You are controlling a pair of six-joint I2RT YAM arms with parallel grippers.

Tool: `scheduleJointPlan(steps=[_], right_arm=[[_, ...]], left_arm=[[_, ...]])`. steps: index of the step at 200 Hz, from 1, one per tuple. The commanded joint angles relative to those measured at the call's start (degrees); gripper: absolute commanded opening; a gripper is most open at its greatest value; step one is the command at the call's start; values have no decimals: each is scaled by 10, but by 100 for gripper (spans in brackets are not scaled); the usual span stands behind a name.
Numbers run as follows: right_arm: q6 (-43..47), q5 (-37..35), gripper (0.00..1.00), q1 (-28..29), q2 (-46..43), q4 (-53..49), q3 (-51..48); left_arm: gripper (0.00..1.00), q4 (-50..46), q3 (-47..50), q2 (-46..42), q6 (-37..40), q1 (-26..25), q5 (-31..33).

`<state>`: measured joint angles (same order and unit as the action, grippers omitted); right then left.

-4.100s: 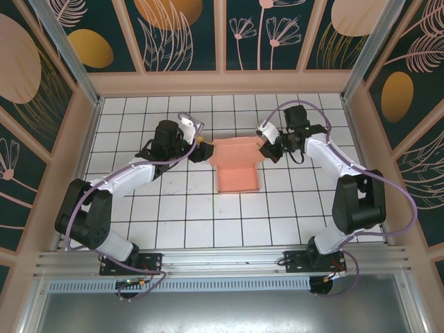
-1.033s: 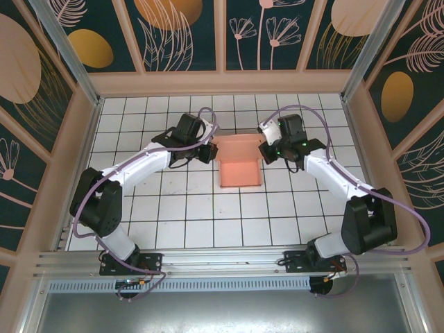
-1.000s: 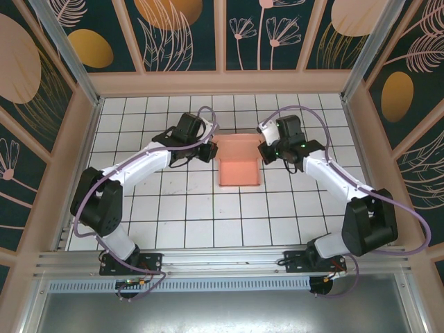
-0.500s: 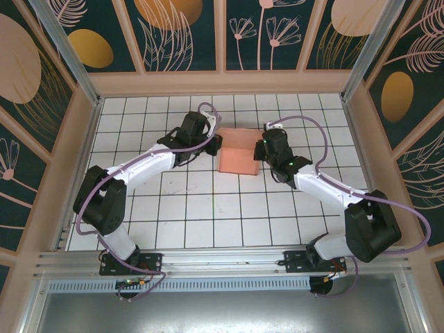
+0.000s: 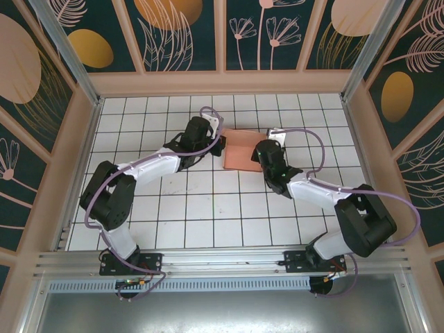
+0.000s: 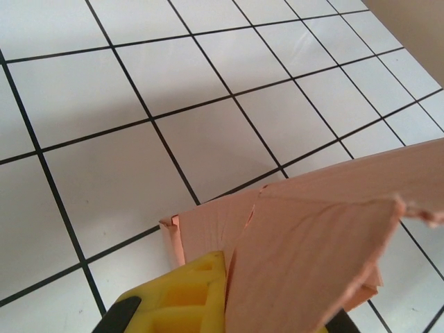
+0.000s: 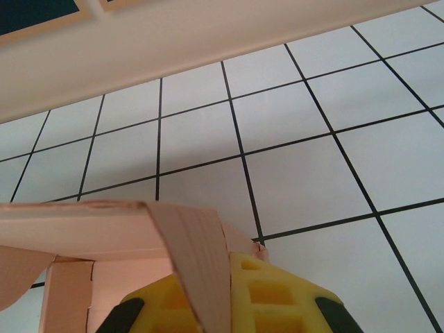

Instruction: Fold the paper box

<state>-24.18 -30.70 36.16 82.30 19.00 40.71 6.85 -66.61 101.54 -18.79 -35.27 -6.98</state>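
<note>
The paper box (image 5: 242, 149) is salmon-pink card, partly folded into a small rectangle on the white tiled table, between the two grippers. My left gripper (image 5: 219, 145) is at its left edge and my right gripper (image 5: 261, 150) at its right edge. In the left wrist view a raised pink flap (image 6: 312, 250) runs down beside the yellow finger (image 6: 184, 295); the other finger is mostly hidden behind the card. In the right wrist view a thin upright flap (image 7: 201, 267) is pinched between the two yellow fingers (image 7: 277, 298), with the box's top panel (image 7: 76, 225) stretching to the left.
The beige back wall (image 5: 222, 82) runs a few tiles beyond the box. Side walls (image 5: 78, 152) close in the table on the left and right. Open white tiles (image 5: 222, 215) lie between the box and the arm bases.
The far part of the box has been tilted up, so the box looks shorter. Both grippers have moved in and toward the back wall with it.
</note>
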Motion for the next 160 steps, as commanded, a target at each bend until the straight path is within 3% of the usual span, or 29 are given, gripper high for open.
scheduleJointPlan(steps=[1,160], right_arm=[[-23,-27,0,2,16,67,-12],[-16,-73,0,20,58,227,-117]], left_arm=[[0,36,4,14,-23,-2,3],[0,103,51,56,-57,-3,23]])
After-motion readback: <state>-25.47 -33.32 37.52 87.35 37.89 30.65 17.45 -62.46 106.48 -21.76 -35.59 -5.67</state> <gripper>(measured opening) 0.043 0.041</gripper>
